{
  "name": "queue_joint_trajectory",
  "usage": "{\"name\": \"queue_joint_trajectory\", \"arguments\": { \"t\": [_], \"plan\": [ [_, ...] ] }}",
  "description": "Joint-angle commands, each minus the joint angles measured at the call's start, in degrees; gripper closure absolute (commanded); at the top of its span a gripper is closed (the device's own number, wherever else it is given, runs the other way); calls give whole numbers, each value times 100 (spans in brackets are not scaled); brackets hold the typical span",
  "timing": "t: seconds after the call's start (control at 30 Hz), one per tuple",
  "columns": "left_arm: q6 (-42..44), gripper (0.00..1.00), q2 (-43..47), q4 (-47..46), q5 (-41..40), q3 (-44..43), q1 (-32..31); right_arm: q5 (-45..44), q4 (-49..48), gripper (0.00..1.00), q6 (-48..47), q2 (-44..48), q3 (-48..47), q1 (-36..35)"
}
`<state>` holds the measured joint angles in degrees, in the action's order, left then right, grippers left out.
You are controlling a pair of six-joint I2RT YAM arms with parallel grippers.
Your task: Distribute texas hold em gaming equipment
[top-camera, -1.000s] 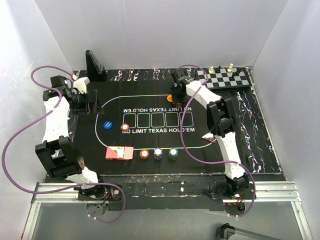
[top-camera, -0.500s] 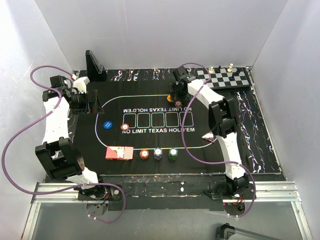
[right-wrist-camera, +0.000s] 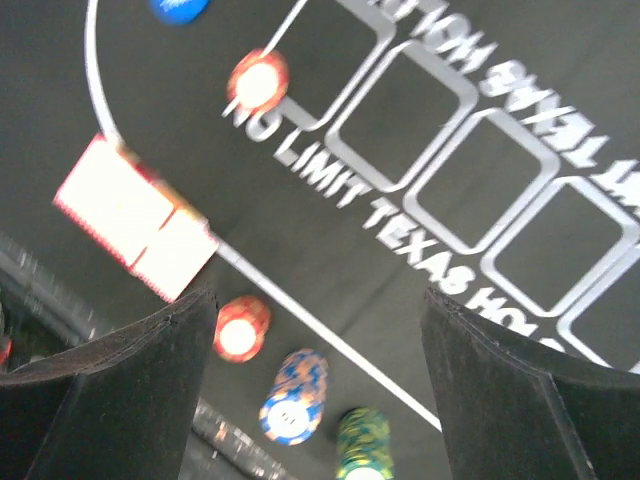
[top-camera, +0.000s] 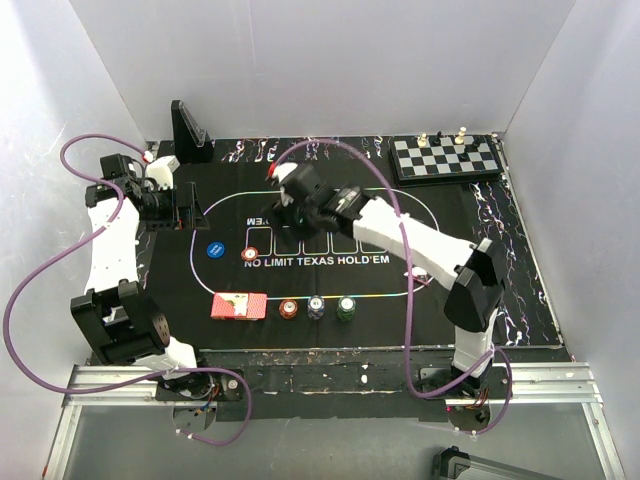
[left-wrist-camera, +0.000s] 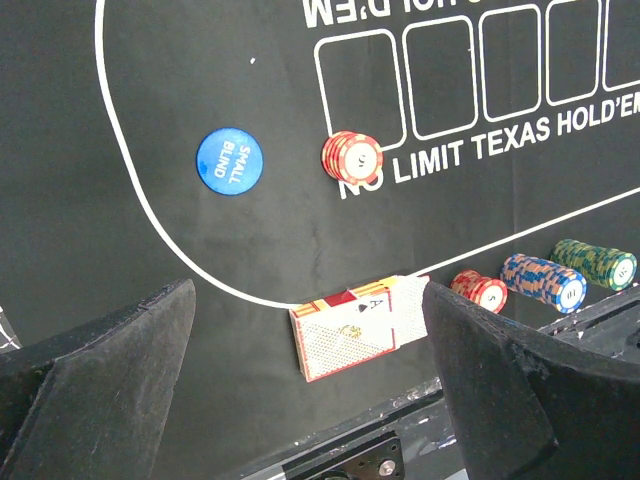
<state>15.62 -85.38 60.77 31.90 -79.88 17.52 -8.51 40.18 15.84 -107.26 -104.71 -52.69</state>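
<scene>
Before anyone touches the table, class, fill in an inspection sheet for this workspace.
Surface: black felt mat, lying flat.
Job's things: card deck, red stack, blue stack and green stack in a row at the near edge; second red stack beside the blue disc.
Clutter: chessboard far right, black stand far left.
Pincers: left pincer and right pincer open, holding nothing.
Cables: purple cable looping off each arm.
Surroundings: white walls.

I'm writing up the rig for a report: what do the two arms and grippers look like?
Both the left arm and right arm have white links joined by blocky black joints, each trailed by a looping purple cable. Their fingers are broad, matte black wedges.
</scene>
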Motion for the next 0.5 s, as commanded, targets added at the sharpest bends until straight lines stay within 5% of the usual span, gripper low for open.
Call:
{"name": "queue_joint_trajectory", "arguments": {
  "t": [0.0, 0.47],
  "plan": [
    [-41, 2, 268, -83, 132, -72, 23, 772, -98, 11, -274, -119, 635, -408],
    [-68, 2, 347, -110, 123, -72, 32, 1273, -310, 8, -230, -699, 978, -1112]
  ]
}}
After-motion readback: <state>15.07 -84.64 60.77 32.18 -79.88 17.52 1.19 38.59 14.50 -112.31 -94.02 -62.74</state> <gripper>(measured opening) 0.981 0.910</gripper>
